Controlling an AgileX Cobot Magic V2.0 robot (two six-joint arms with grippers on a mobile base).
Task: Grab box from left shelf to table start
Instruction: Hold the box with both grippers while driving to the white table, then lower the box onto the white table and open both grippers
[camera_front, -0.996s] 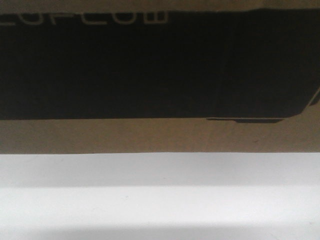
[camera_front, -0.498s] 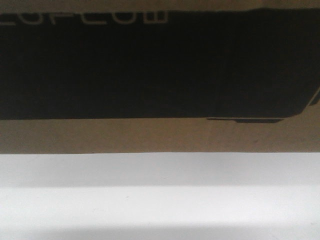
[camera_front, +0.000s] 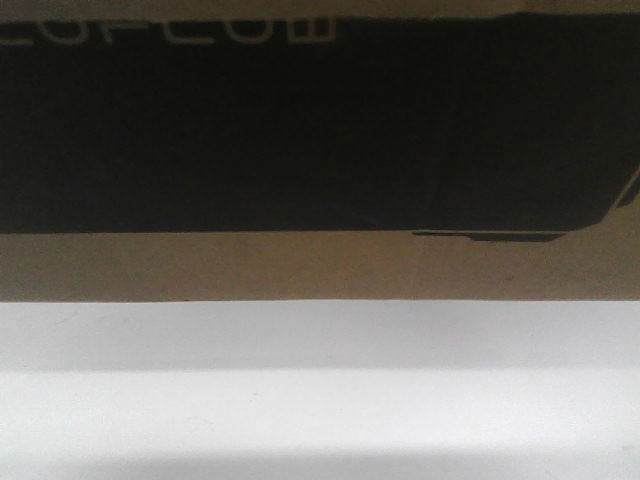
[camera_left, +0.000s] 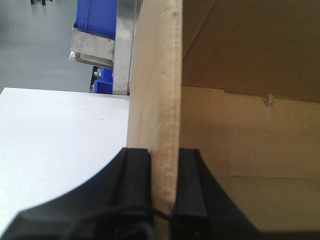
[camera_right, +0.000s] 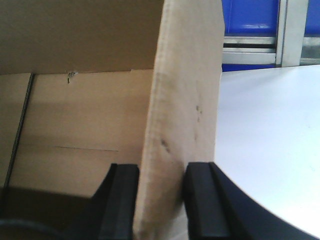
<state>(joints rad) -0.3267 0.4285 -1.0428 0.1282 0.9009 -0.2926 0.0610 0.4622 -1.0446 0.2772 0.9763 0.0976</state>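
Front view: box (camera_front: 320, 265) fills the upper part of the frame. Its black printed panel (camera_front: 300, 130) spans nearly the full width, with the lower halves of pale letters (camera_front: 180, 35) cut off at the top edge. A brown cardboard band runs below the panel. The box's bottom edge meets the white table (camera_front: 320, 400) along a straight line; whether it rests on the top or hangs just above cannot be told.

Left wrist view: left gripper (camera_left: 164, 187) is clamped on an upright cardboard wall of the box (camera_left: 155, 100), one black finger (camera_left: 136, 182) on the outer face, the other on the inner face, both pressed flat to it. Box interior lies to the right of that wall. Table (camera_left: 55, 145) lies to its left. Beyond the table's far edge stands the shelf (camera_left: 95, 47), steel rail and post, with blue bins (camera_left: 97, 15).

Right wrist view: right gripper (camera_right: 161, 195) is likewise closed on the opposite wall of the box (camera_right: 185, 90), a finger (camera_right: 200, 200) on each face. Interior to the wall's left, table (camera_right: 270, 140) to its right. Bins (camera_right: 250, 17) and a steel post (camera_right: 292, 32) show behind.
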